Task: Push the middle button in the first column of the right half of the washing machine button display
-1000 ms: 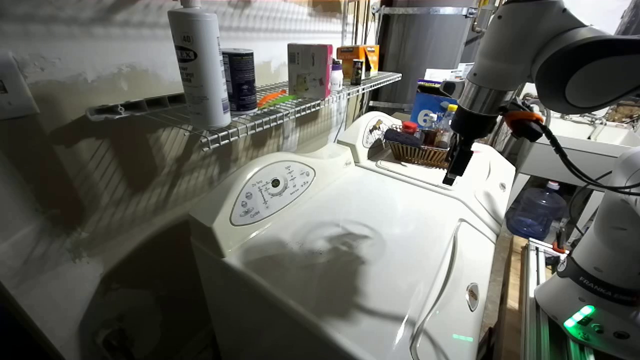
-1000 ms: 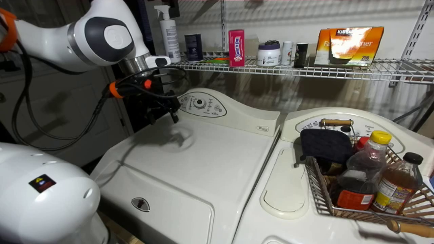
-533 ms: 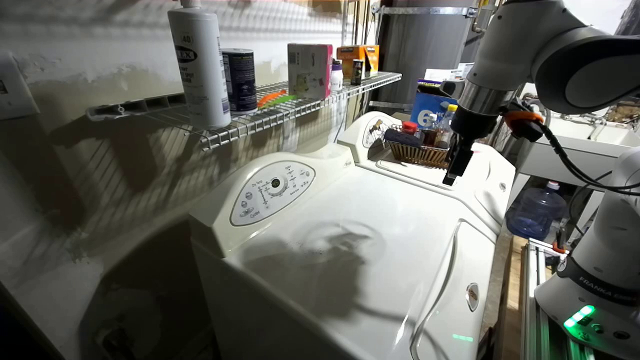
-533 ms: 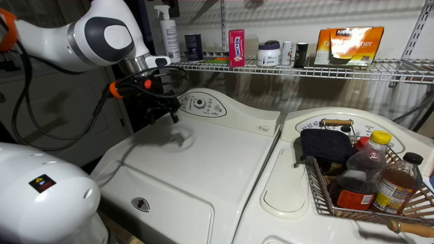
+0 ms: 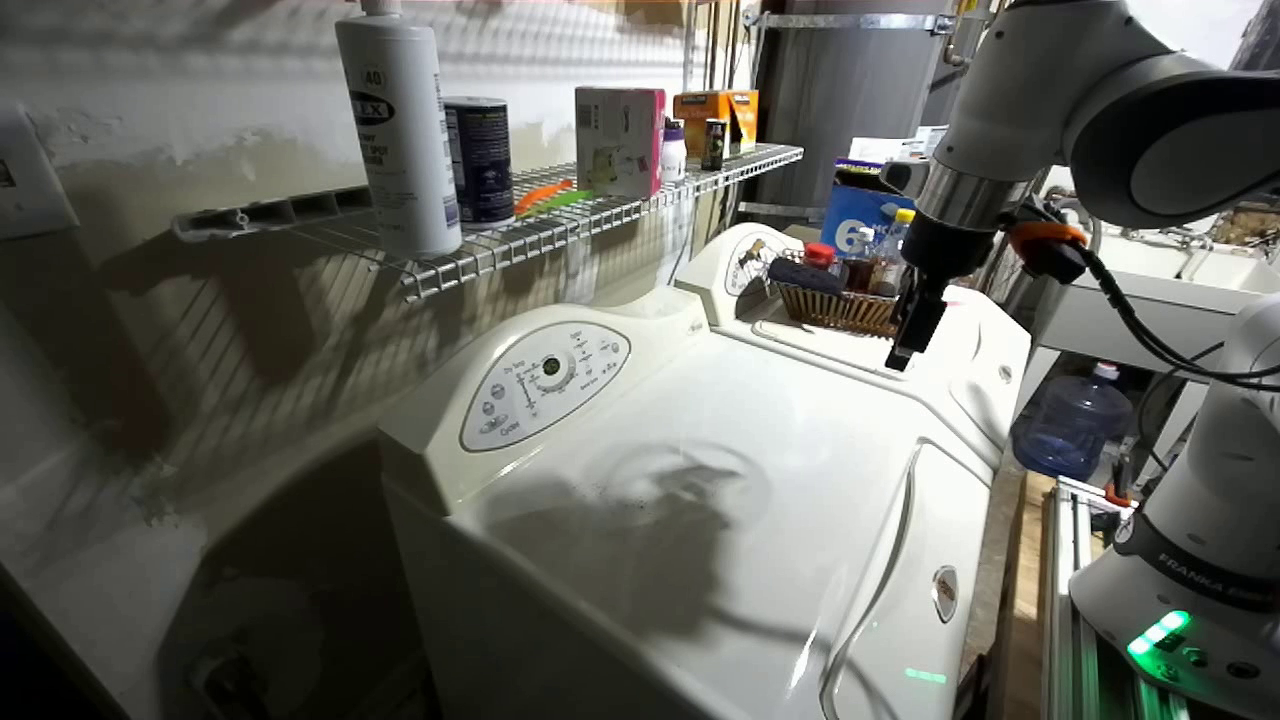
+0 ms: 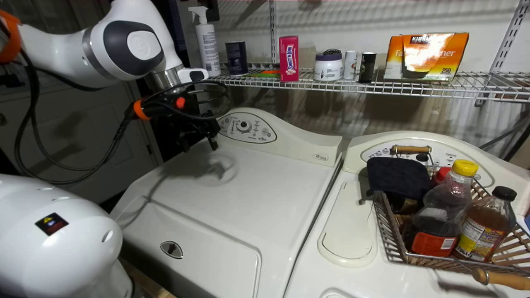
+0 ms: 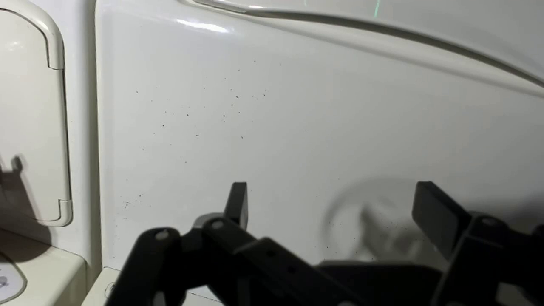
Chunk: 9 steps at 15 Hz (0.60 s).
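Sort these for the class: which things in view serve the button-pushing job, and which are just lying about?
For the job: claw, button display, washing machine

Lying about: spray bottle, pink box, orange box, basket, water jug

"40" marks the upper-left bottle, "FRANKA" the lower-right robot base, "250" the upper-right orange box, "Cycles" the central display.

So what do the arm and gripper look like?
The arm is white with dark grey covers, a silver wrist section, orange bands, black cables, and FRANKA lettering and a green light on its base. The gripper is black, with blocky fingers.
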Tool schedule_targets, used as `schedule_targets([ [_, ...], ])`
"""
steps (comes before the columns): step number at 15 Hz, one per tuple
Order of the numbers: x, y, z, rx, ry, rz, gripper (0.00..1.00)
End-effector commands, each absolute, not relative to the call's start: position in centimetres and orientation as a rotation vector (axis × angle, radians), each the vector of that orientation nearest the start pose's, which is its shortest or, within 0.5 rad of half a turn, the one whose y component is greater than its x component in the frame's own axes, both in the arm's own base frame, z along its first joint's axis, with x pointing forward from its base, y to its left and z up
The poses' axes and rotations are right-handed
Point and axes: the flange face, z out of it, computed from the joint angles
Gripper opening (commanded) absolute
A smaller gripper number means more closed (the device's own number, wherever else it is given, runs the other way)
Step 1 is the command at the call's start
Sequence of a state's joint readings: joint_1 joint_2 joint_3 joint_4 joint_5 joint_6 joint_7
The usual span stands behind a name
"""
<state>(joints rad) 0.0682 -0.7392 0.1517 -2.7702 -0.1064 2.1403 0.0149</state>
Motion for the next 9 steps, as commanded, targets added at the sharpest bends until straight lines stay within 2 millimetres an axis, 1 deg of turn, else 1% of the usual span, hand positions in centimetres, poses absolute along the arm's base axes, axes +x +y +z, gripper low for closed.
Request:
schedule_targets([
  [1, 33.3, 6.6, 42.5, -3.263, -0.417, -0.237, 1.0],
  [2, 34.1, 6.8, 42.4, -3.215, -0.449, -0.272, 1.0],
  [5, 37.3, 7.2, 41.8, -3.089, -0.5, -0.457, 1.0],
  [6, 38.2, 7.2, 41.5, -3.052, -0.517, -0.515, 1.0],
  [9, 41.5, 7.3, 39.8, -2.918, -0.487, -0.63, 1.0],
])
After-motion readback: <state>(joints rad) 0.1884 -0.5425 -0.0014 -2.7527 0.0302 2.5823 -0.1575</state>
